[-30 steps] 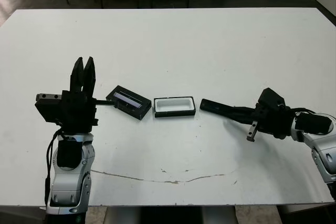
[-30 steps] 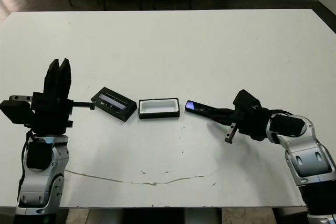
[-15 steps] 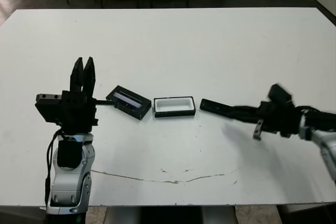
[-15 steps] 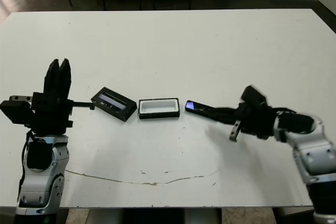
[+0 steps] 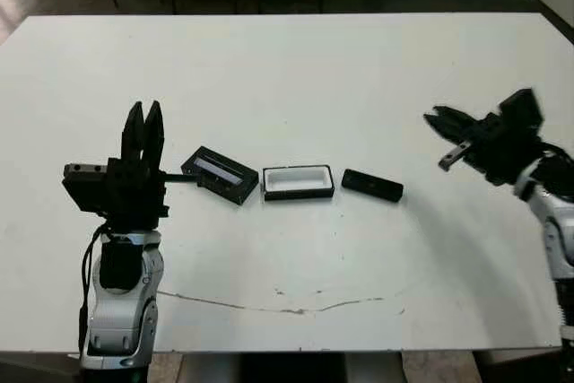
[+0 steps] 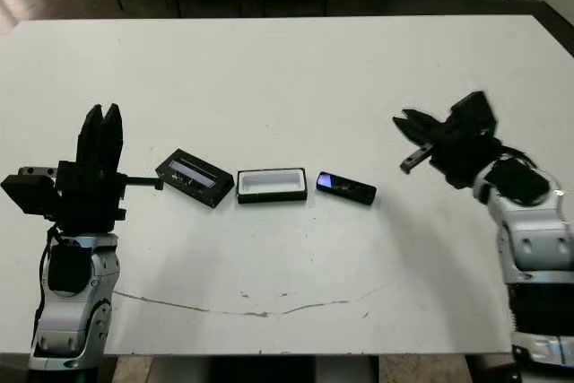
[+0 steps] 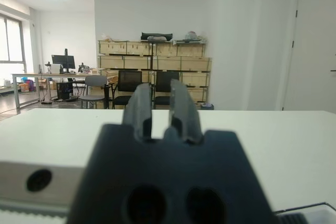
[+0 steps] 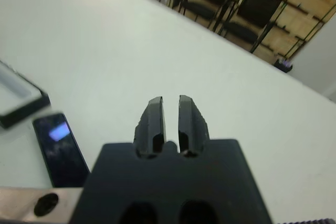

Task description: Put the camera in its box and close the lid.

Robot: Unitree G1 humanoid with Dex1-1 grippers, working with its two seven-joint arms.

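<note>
The camera (image 5: 372,186), a small black bar with a bluish glint, lies flat on the white table just right of the box (image 5: 298,182). The box is a black tray with a white lining, standing open. The lid (image 5: 220,174) rests left of the box, its pale strip facing up. My right gripper (image 5: 433,117) hangs in the air well to the right of the camera, fingers close together and holding nothing. Its wrist view shows the camera (image 8: 60,148) below and beside the fingers (image 8: 151,118). My left gripper (image 5: 143,118) points upward left of the lid, shut and empty.
A thin dark crack line (image 5: 278,304) runs across the table near its front edge. Chairs and shelves stand beyond the far edge of the table (image 7: 294,145).
My right gripper has lifted away from the camera, going up and to the right. The camera stays flat beside the box. The left arm has not moved.
</note>
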